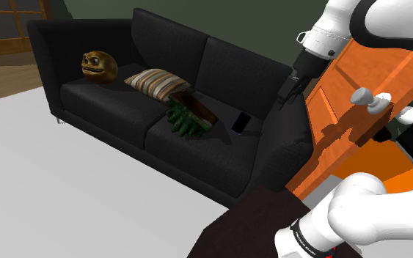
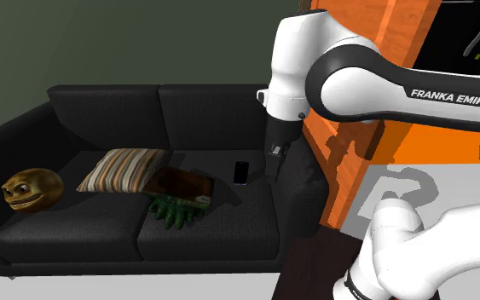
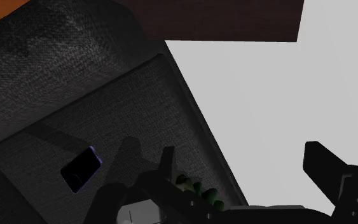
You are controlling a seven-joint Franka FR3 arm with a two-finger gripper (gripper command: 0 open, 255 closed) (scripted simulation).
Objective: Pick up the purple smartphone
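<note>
The smartphone (image 1: 240,122) is a dark slab with a thin purple edge. It lies flat on the black sofa's seat cushion (image 1: 197,150), close to the armrest nearest the arm. It also lies in the second exterior view as the smartphone (image 2: 241,172), and in the wrist view as the smartphone (image 3: 82,170). My black gripper (image 1: 284,94) hangs above that armrest, beside the phone and well off the cushion, seen also as the gripper (image 2: 275,175). In the wrist view the gripper (image 3: 244,168) is open, its fingers wide apart with nothing between them, and the phone lies off to the side of one finger (image 3: 325,167).
On the sofa lie a striped pillow (image 1: 155,82), a brown grinning head (image 1: 99,66) and a brown box (image 1: 194,106) with a green leafy thing (image 1: 183,122). An orange cabinet (image 1: 359,95) stands behind the armrest. The dark stand top (image 1: 249,227) is near the sofa's front.
</note>
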